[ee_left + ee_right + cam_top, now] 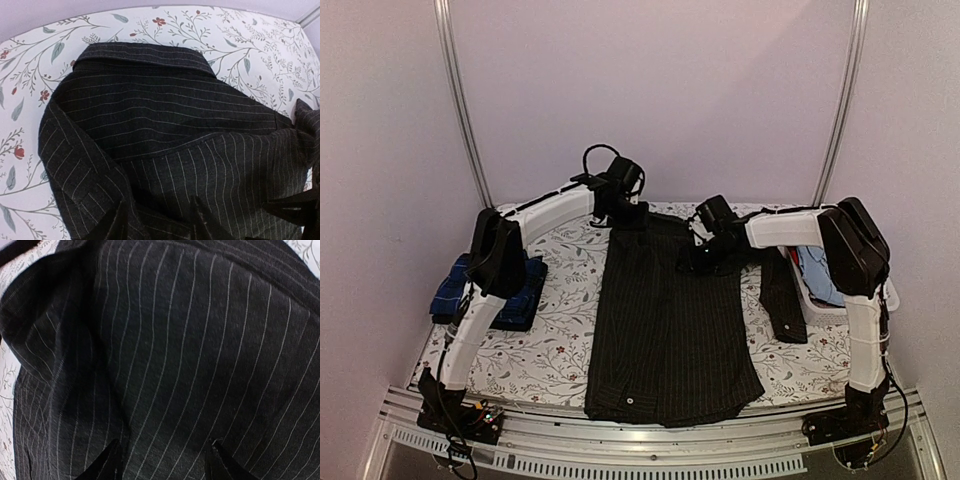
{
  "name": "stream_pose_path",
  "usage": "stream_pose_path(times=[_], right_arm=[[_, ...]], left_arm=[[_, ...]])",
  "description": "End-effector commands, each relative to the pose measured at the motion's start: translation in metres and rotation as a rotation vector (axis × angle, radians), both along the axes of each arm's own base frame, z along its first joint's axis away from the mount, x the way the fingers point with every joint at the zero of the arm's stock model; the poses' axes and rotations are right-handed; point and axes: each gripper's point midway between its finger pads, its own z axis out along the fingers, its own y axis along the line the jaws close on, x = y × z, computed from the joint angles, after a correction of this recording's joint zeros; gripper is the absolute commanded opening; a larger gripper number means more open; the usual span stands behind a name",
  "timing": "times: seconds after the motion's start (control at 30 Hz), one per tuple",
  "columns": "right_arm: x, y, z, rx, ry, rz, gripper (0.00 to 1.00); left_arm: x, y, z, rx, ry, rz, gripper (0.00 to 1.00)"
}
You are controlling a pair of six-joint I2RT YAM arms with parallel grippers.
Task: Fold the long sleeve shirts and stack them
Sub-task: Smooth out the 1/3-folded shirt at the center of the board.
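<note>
Plainly the black shirt (pixel 670 330) is soft, light and limp. It will sag wherever it is lifted, so the seams are the places to pinch: the shoulders beside the collar (pixel 145 52), or the hem corners. It lies spread mid-bench (pixel 550 350), hem nearest the arm bases, one sleeve (pixel 782 295) trailing right. The navy shirt (pixel 525 290) sits folded at the left. Left jaws stand apart over the cloth below the collar (tips hard to make out against the dark weave). Right jaws, also apart, sit over the middle of the upper back, gripping nothing.
</note>
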Motion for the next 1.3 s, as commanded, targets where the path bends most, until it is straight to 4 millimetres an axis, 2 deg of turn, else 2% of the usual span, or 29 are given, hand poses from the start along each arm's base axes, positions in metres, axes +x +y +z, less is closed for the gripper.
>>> stream_pose_path(times=[0.0, 0.1, 0.37, 0.47, 0.63, 0.73, 0.9, 1.27], right_arm=[[-0.003, 0.003, 0.038, 0.058, -0.066, -0.006, 0.55], [-0.010, 0.006, 0.036, 0.058, -0.060, 0.009, 0.55], [-0.021, 0.015, 0.031, 0.060, -0.049, 0.036, 0.55], [-0.024, 0.017, 0.032, 0.060, -0.051, 0.043, 0.55], [-0.033, 0.026, 0.028, 0.055, -0.044, 0.070, 0.56], [-0.037, 0.030, 0.023, 0.048, -0.038, 0.077, 0.56], [-0.035, 0.030, 0.017, 0.046, -0.037, 0.060, 0.56], [-0.032, 0.034, 0.003, 0.049, -0.001, 0.040, 0.55]], left_arm=[[0.003, 0.014, -0.014, 0.084, 0.015, 0.045, 0.36], [0.004, 0.020, -0.019, 0.113, 0.019, 0.065, 0.35], [-0.003, 0.015, -0.033, 0.115, 0.052, 0.044, 0.34], [-0.002, 0.014, -0.033, 0.114, 0.049, 0.049, 0.28], [0.006, 0.010, -0.014, 0.080, -0.004, 0.058, 0.08], [0.013, 0.007, 0.002, 0.038, -0.049, 0.063, 0.00], [0.020, 0.005, 0.019, -0.037, -0.095, 0.063, 0.00], [0.027, 0.015, 0.039, -0.175, -0.181, 0.078, 0.00]])
